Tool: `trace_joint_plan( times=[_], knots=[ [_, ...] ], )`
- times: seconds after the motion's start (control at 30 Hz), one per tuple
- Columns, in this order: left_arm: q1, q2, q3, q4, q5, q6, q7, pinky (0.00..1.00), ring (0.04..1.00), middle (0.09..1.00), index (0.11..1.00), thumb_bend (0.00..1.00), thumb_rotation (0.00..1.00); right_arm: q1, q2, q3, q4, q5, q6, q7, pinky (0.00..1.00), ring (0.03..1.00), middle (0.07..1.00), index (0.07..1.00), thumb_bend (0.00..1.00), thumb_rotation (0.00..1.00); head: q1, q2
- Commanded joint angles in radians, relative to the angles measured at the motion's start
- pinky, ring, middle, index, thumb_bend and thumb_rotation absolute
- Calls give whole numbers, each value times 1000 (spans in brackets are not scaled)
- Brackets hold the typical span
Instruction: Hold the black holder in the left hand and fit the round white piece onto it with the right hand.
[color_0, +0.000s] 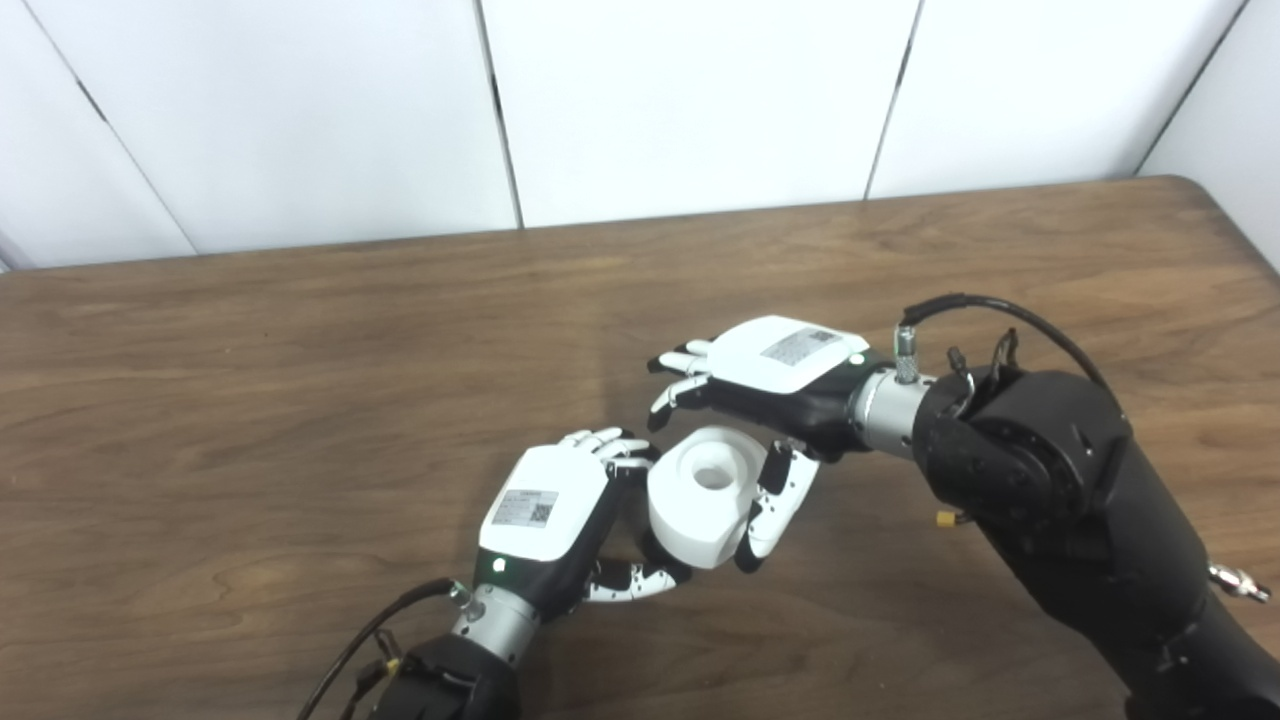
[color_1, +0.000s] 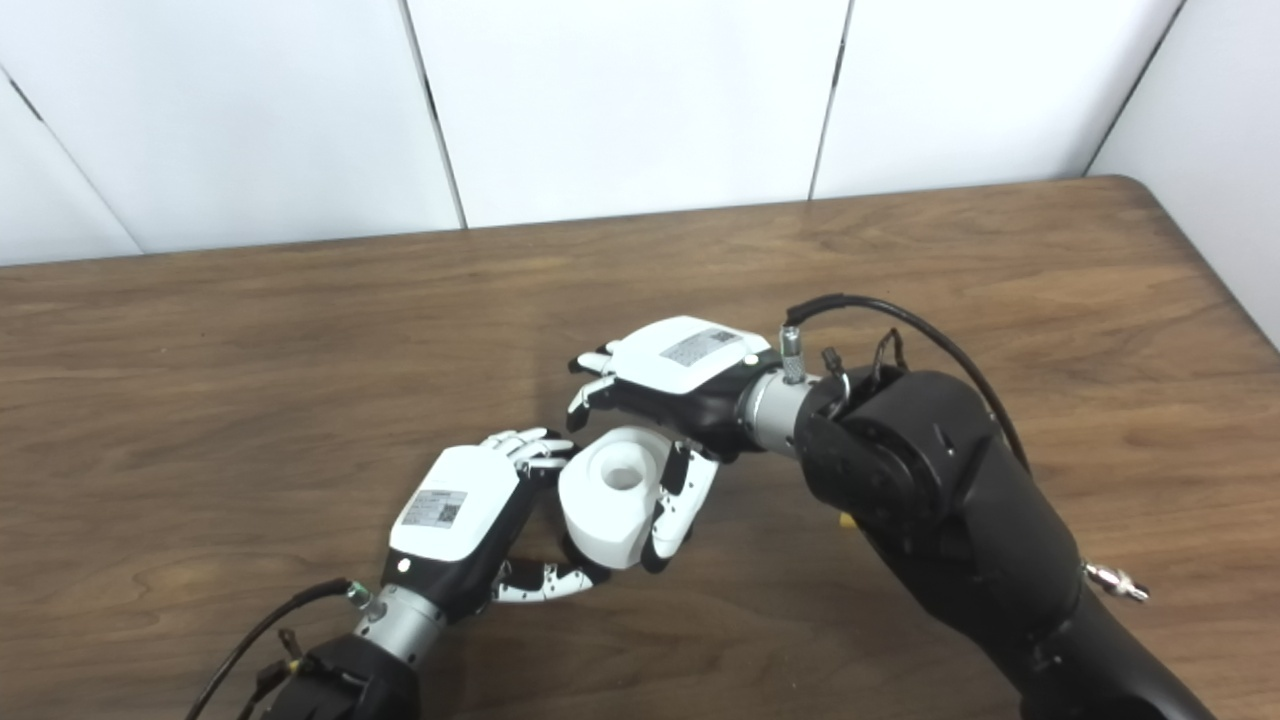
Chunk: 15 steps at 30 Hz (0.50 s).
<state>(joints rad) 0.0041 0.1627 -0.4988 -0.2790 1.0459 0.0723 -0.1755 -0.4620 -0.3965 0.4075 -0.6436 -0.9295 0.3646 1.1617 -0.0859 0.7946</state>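
I see my right hand (color_0: 775, 385) reaching in palm-down, thumb against the right side of the one round white piece (color_0: 700, 495), fingers spread past it. My left hand (color_0: 555, 520) curls around that piece's left side. I cannot make out the black holder.
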Motion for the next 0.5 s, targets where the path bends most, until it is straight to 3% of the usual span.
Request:
trace_joint_plan(
  times=[0.0,0.2,0.47],
  knots=[
    [-2,4,-11,25,22,5,-32,860,861,793,486,522,49,-41,-8,-9,-12,-7,-15,14,1000,1000,988,812,1000,358,-2,0],
    [-3,3,-10,27,20,8,-35,865,865,795,486,522,48,-68,-19,-24,-23,20,8,39,1000,1000,987,816,1000,354,0,0],
    [-7,5,-11,34,26,8,-33,864,865,794,487,522,49,-186,-77,-48,-58,104,93,102,1000,1000,997,845,1000,395,-2,-4]
  ],
)
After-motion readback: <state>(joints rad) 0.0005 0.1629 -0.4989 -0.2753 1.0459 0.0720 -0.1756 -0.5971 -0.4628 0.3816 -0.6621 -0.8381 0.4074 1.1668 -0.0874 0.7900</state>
